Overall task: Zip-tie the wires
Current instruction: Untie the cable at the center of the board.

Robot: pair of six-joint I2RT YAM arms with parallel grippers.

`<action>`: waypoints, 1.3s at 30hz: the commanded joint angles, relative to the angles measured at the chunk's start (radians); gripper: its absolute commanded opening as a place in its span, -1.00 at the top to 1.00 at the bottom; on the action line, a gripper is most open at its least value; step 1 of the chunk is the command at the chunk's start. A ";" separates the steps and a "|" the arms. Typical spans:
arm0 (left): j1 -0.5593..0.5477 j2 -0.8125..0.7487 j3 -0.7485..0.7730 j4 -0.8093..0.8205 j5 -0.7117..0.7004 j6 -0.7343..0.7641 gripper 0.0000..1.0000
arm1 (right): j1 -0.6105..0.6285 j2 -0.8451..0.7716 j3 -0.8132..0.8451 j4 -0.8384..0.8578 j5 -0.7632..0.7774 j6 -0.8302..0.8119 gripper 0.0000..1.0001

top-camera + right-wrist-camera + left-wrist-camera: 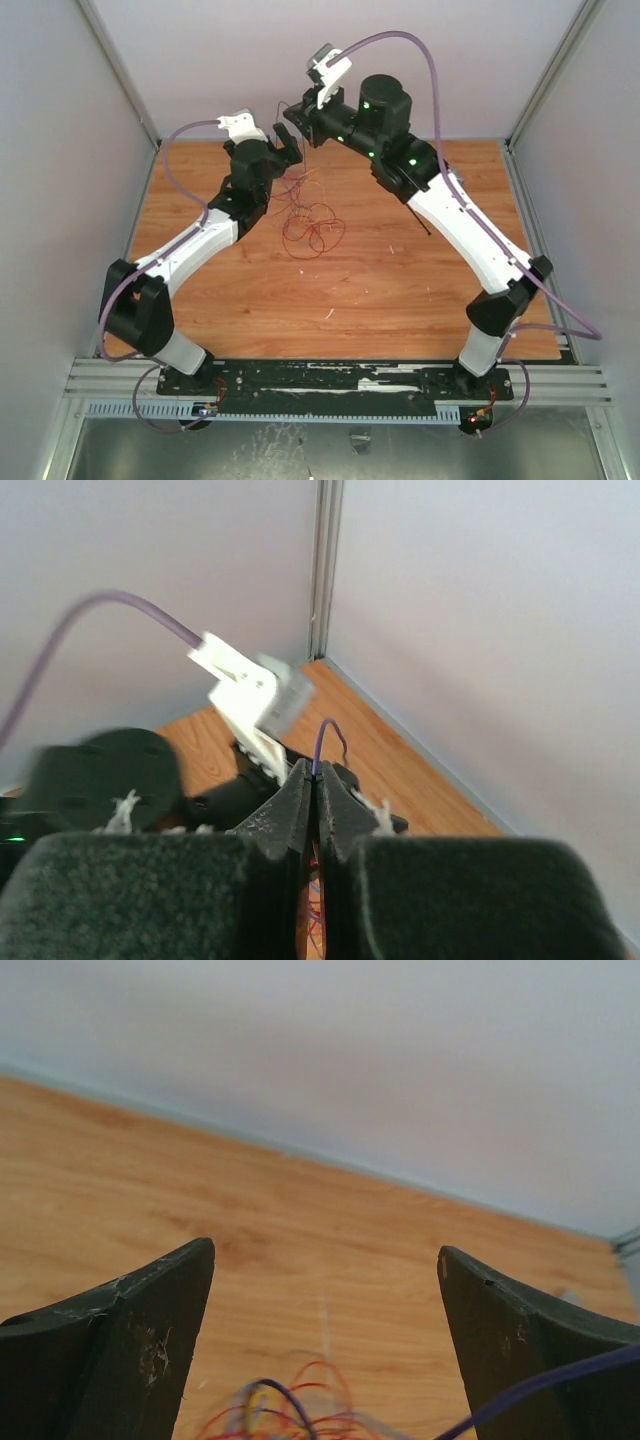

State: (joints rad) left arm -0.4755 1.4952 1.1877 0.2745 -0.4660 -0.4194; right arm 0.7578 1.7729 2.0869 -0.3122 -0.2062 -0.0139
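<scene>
Two robot arms are meeting above the far half of a wooden counter [400,300], their tips almost touching near its far edge. The right pincer [296,112] is being held high with its jaws pressed fully together; in its own wrist view [316,776] a thin purplish strand is poking up in a small loop from between the closed fingertips [300,790], so it is gripping one strand of the wires [310,228]. The left pincer [286,146] is hanging just beside and below it, jaws standing wide with nothing between them; its wrist view [325,1255] is showing the two dark fingers [150,1350] far apart over bare wood.

Most of the wires are lying as a loose red tangle around the middle of the counter, slightly toward the far edge, while a few strands are rising from it to the pincers. Blurred red, blue and yellow loops of the wires [285,1415] are showing at the bottom of the left wrist view.

A thin black strip, apparently the zip tie [422,224], is lying flat on the counter right of the tangle, just beside the right arm's white forearm, untouched by either pincer.
</scene>
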 commanded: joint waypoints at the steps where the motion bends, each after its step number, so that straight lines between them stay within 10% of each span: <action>1: 0.007 0.046 0.010 -0.026 -0.128 0.053 -0.97 | 0.008 -0.129 -0.027 0.038 0.082 0.030 1.00; 22: 0.494 0.281 0.213 -0.235 -0.015 -0.017 -0.97 | -0.394 -0.668 -0.484 -0.056 0.626 0.009 1.00; 28: 0.519 0.231 0.170 -0.229 0.100 -0.032 -0.97 | -0.414 -0.676 -0.526 -0.062 0.331 0.044 1.00; 39: 0.512 -0.087 -0.087 0.058 0.813 -0.116 -0.97 | -0.414 -0.653 -0.521 -0.130 -0.133 0.065 1.00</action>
State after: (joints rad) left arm 0.0444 1.5497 1.1763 0.1505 0.0330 -0.4919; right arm 0.3481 1.1233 1.5639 -0.4019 -0.1577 0.0376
